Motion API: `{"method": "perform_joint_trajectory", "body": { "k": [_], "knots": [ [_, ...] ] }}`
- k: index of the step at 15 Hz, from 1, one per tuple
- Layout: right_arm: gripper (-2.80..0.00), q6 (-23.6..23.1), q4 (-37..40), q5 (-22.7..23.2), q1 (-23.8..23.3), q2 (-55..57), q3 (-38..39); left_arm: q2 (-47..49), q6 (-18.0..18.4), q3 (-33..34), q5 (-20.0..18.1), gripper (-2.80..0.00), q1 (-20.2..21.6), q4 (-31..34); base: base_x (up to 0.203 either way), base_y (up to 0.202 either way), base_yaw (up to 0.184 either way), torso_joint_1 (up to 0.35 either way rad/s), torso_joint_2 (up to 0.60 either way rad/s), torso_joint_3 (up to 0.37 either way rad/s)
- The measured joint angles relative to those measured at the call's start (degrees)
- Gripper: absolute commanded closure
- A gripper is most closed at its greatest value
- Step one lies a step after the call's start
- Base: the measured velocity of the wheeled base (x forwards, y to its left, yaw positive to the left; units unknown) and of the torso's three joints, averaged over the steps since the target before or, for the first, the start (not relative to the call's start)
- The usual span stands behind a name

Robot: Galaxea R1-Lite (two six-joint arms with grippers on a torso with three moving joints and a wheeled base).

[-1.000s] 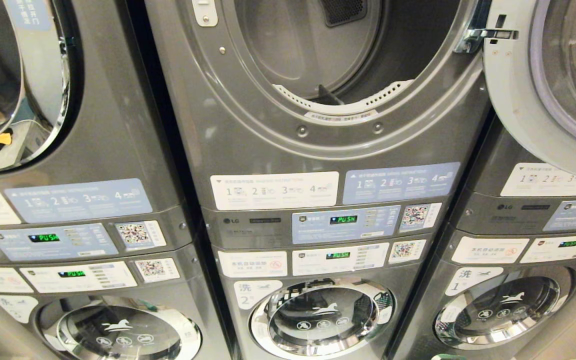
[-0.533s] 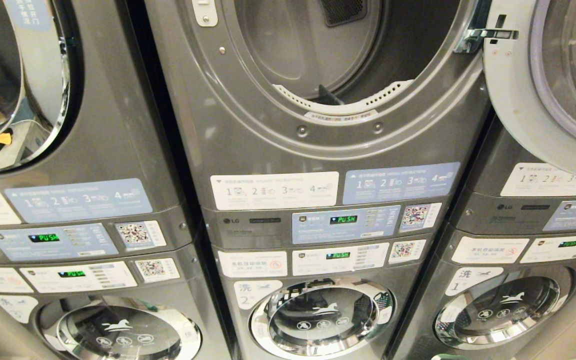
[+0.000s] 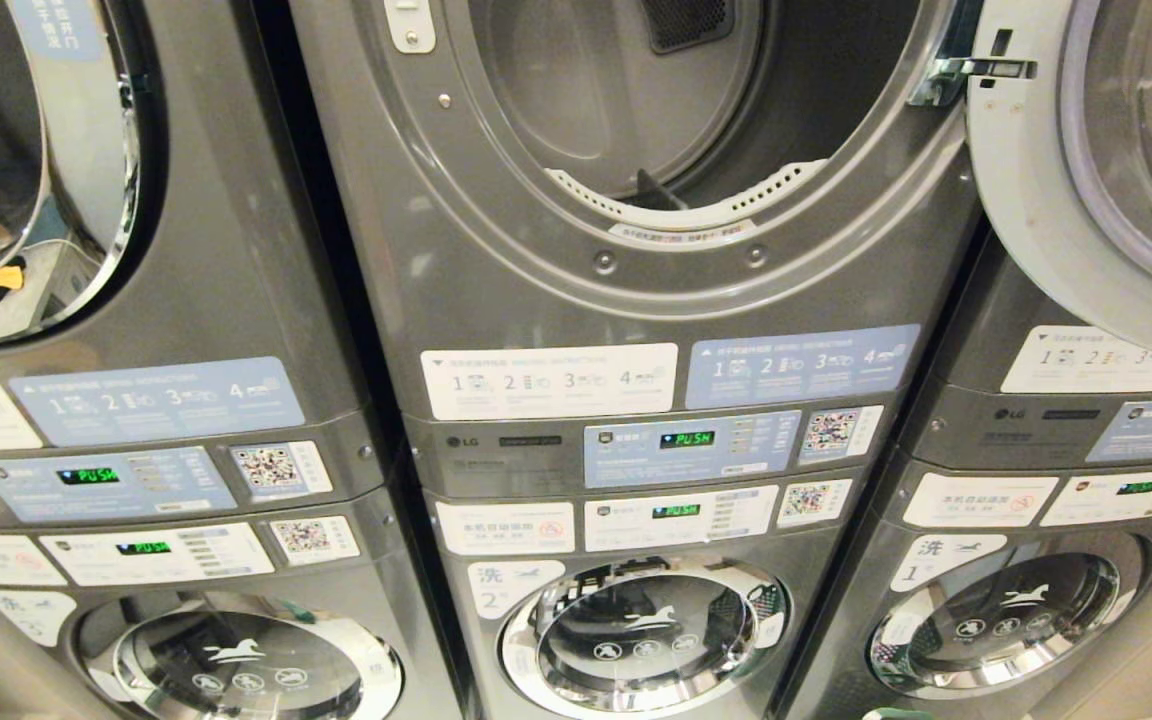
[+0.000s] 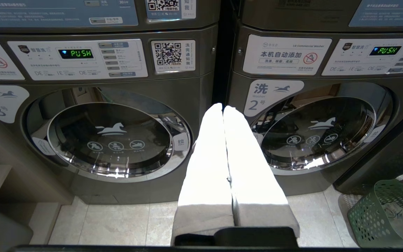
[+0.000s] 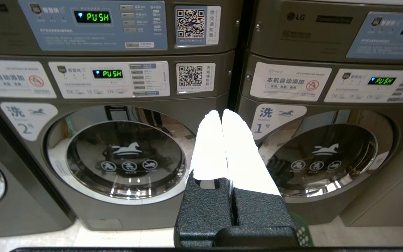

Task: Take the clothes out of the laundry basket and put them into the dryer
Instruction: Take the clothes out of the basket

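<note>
Nothing has moved: both arms wait parked, left gripper [image 4: 224,109] and right gripper [image 5: 221,113] pressed together, empty; laundry basket [image 4: 380,206] beside right, dryer [image 3: 656,130] gaping.

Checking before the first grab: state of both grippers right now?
Left gripper: shut, holding nothing, hanging low in front of the washers.
Right gripper: shut, holding nothing, also low in front of the washers.
</note>
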Motion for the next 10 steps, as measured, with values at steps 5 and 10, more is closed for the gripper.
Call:
{"method": "perform_joint_trajectory", "body": {
  "k": [5,10],
  "knots": [
    [0.0,1.66,-0.18,-0.67,0.0,0.0,0.0,0.0,-0.01,0.0,0.0,0.0,0.0,0.0,0.0,0.0,0.0,0.0,0.0,0.0],
    [0.0,1.24,-0.13,-0.83,0.0,0.0,0.0,0.0,-0.01,0.0,0.02,0.0,0.0,0.02,0.0,0.0,0.0,0.0,0.0,0.0]
  ]
}}
